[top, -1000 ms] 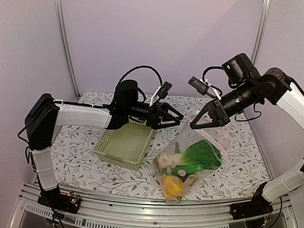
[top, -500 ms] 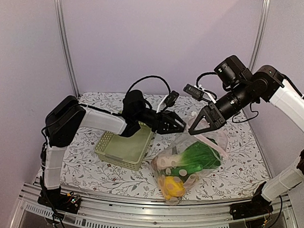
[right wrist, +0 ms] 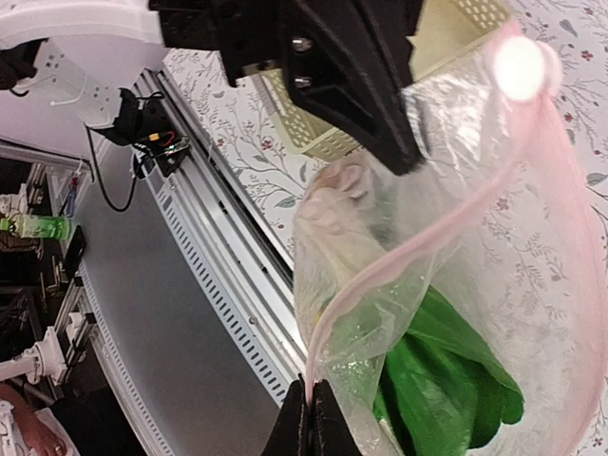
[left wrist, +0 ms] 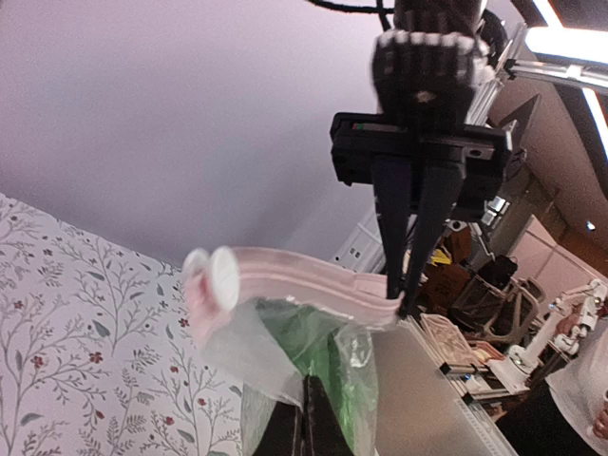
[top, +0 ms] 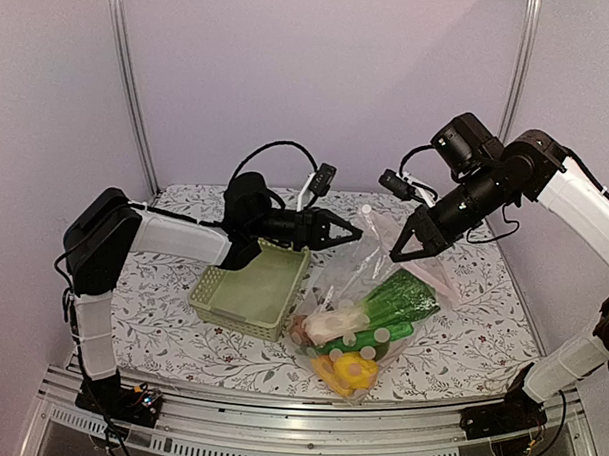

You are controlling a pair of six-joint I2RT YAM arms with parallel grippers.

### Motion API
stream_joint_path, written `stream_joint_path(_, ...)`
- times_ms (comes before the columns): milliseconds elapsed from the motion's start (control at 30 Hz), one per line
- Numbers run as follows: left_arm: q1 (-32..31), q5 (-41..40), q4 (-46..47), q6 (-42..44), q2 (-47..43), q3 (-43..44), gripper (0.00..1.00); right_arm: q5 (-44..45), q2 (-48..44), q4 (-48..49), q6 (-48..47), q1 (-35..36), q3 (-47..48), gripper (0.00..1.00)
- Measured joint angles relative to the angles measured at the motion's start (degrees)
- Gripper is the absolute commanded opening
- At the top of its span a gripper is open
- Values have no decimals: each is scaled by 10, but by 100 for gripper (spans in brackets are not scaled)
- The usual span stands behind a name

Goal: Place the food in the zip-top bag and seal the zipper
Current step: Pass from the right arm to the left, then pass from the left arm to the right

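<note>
- Left gripper [top: 355,233]: fingers closed, pinching zip-top bag [top: 345,274] film.
- Right gripper [top: 397,254]: closed on the zipper [left wrist: 304,284].
- One bag, mouth raised, long axis slanting down to the table [top: 481,334], food [top: 402,299] inside.
- One basket [top: 247,291] beside it.

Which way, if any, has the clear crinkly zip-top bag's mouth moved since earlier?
Yes: the bag's mouth rose and stretched left, toward the pale green lattice basket.
</note>
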Motion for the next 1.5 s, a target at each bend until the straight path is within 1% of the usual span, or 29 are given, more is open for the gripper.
stream_joint_path(133, 1, -65, -76, 58, -63, -13, 0, 67, -1, -1, 3, -44, 1, 4)
stream_joint_path(233, -1, -111, -124, 94, -107, -13, 0, 122, 1, 5, 3, -67, 18, 15)
stream_joint_path(300, -3, -133, -142, 109, -122, -14, 0, 141, 6, 12, 3, -71, 42, 22)
stream_joint_path(400, -6, -161, -163, 131, -135, -28, 0, 137, 17, 42, -5, -70, 70, 29)
stream_joint_path(433, -7, -169, -173, 139, -136, -33, 0, 133, 18, 54, -7, -70, 71, 31)
stream_joint_path(600, -26, -198, -237, 198, -139, -34, 0, 114, 20, 108, -27, -69, 71, 46)
stream_joint_path(733, -42, -213, -289, 241, -150, -33, 0, 103, 20, 147, -70, -61, 72, 58)
stream_joint_path(867, -45, -222, -324, 268, -168, -33, 0, 84, 20, 172, -113, -38, 73, 67)
stream_joint_path(1067, -45, -234, -374, 292, -198, -33, 0, 46, 26, 184, -165, -3, 72, 68)
stream_joint_path(1300, -42, -232, -417, 305, -240, -50, 0, 30, 34, 191, -198, 9, 67, 65)
stream_joint_path(1400, -39, -232, -430, 310, -256, -61, 0, 30, 35, 193, -207, 11, 53, 59)
stream_joint_path(1500, -33, -232, -445, 313, -275, -73, 0, 30, 43, 194, -214, 19, 44, 51)
